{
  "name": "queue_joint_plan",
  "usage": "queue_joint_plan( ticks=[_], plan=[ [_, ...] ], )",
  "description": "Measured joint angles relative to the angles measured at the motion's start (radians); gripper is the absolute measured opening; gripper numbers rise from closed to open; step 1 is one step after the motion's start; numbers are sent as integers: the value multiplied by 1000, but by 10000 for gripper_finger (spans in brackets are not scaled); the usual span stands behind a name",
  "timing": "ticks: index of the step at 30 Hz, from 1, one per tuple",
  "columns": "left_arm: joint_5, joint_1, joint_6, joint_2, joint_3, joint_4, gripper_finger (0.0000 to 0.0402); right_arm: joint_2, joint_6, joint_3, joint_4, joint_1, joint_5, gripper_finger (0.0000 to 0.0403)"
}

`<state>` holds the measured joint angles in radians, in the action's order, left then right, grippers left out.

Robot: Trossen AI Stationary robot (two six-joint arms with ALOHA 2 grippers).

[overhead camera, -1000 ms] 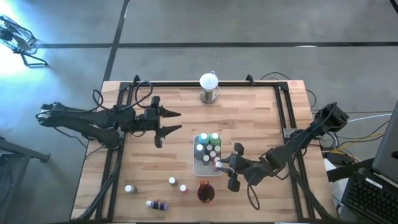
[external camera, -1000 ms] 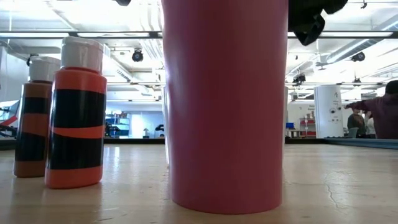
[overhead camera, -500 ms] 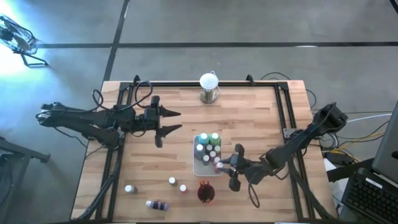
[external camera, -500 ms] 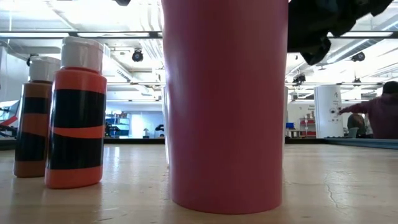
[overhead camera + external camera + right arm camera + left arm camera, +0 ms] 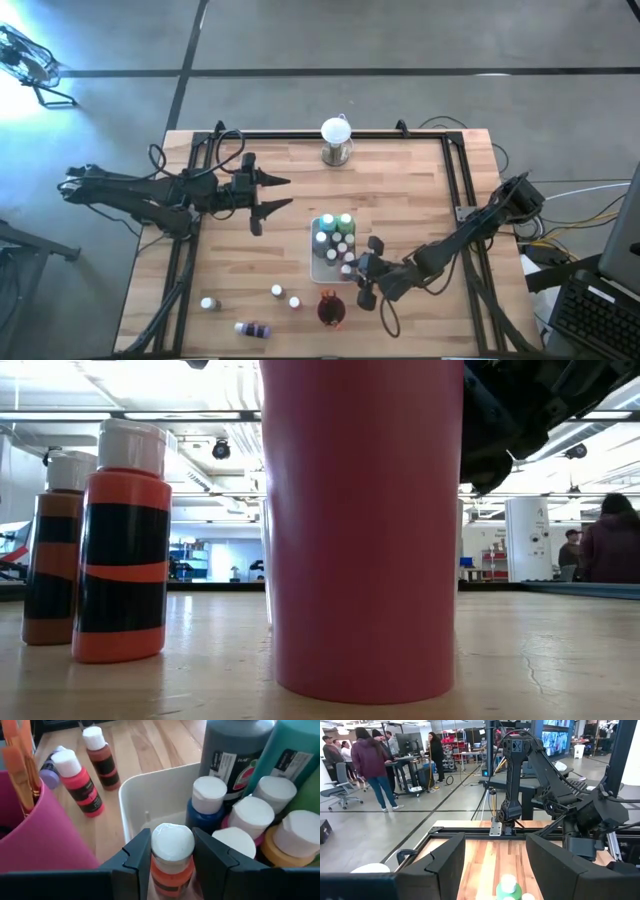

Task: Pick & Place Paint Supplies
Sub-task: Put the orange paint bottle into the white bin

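While an orange bottle (image 5: 171, 855) is gripped by the right tool (image 5: 362, 279) over the tray's (image 5: 318, 270) near corner, several bottles are already packed there; four remain on the table (image 5: 400, 180). Left tool (image 5: 268, 196) waits, open and empty.

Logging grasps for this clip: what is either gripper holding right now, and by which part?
The right gripper holds an orange paint bottle by its white cap, over the white tray. The left gripper holds nothing.
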<state>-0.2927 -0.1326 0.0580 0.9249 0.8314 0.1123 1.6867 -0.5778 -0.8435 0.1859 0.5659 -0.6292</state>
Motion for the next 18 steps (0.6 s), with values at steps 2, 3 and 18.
queue_joint_plan(
  ticks=[2,3,18],
  plan=[
    [0,0,2,0,0,0,216,-2,-13,-1,-18,0,2,111],
    [0,0,2,0,0,0,216,-3,-22,-1,-28,0,2,111],
    [3,0,2,0,-1,0,216,-3,-48,-1,-70,-1,9,145]
  ],
)
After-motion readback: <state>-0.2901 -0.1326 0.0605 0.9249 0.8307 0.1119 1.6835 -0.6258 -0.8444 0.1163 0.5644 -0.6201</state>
